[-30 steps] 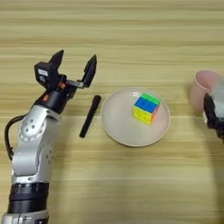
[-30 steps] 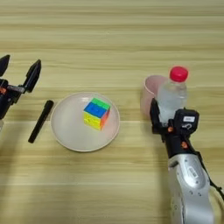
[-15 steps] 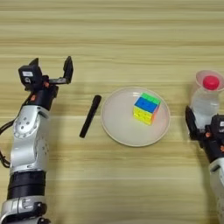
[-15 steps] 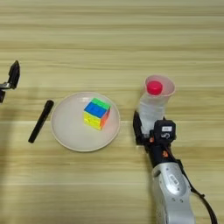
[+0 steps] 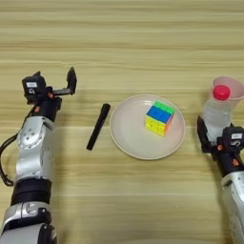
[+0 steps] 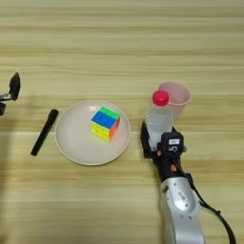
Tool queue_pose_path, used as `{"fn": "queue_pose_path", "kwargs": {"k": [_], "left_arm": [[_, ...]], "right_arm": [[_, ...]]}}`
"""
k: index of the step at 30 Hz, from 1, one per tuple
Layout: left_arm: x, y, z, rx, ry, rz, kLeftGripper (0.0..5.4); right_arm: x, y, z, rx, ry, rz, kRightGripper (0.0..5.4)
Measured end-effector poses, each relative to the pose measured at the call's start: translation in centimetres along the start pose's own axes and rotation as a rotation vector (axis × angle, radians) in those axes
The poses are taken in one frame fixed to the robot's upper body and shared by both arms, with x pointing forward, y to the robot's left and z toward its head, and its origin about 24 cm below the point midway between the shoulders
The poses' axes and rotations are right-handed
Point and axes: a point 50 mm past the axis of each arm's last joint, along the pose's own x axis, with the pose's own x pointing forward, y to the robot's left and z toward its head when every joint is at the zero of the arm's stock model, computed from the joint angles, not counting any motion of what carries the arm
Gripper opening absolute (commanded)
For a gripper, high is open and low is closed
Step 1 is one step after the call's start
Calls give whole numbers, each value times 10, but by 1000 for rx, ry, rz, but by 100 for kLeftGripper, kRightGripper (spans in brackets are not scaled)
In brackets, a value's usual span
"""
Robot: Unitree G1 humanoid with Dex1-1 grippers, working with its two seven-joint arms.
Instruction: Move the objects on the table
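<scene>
- Right now your right pincer (image 6: 157,143) sits near the front right of the counter (image 6: 119,43), its black fingers closed around the lower body of the clear bottle (image 6: 158,119).
- You have the bottle upright, its red cap (image 6: 160,97) on top, the base at or just above the counter; you cannot tell which.
- Just behind the bottle stands the pale pink cup (image 6: 176,95), mouth up; bottle and cup overlap in both views, so contact between them cannot be judged.
- Your left pincer (image 5: 51,86) is over the left side of the counter, fingers spread wide with nothing between them; one finger (image 5: 71,80) points up and away from you.
- Beside that arm, toward the middle, a black marker (image 5: 98,126) lies flat on the wood, angled with its far end leaning toward the plate.
- Next over, a round cream plate (image 5: 128,138) rests on the counter, just beside the marker and not touching it.
- On the plate, off-centre toward the right, sits a colour cube (image 5: 159,118) showing blue, green and yellow faces.
- Your right pincer is near the plate's right rim, with bare wood between them.
</scene>
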Motion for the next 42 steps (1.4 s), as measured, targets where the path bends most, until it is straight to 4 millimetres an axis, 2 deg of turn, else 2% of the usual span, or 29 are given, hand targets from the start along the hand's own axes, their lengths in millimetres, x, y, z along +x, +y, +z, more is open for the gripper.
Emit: {"fn": "queue_pose_path", "kwargs": {"k": [4, 8, 9, 14, 26, 42], "left_arm": [[1, 5, -10, 27, 35, 15, 540], [2, 5, -11, 34, 21, 17, 540], [2, 5, -10, 34, 19, 17, 540], [3, 4, -9, 36, 13, 14, 540], [4, 2, -10, 38, 15, 6, 540], [4, 1, -10, 41, 12, -1, 540]], "right_arm": [[1, 0, -2, 0, -7, 0, 317], [3, 0, -3, -1, -11, -1, 317], [3, 0, -3, -1, -13, -1, 353], [3, -1, -7, 0, 2, -2, 423], [2, 0, -9, 2, 14, 0, 539], [-3, -1, -9, 0, 20, -6, 539]]}}
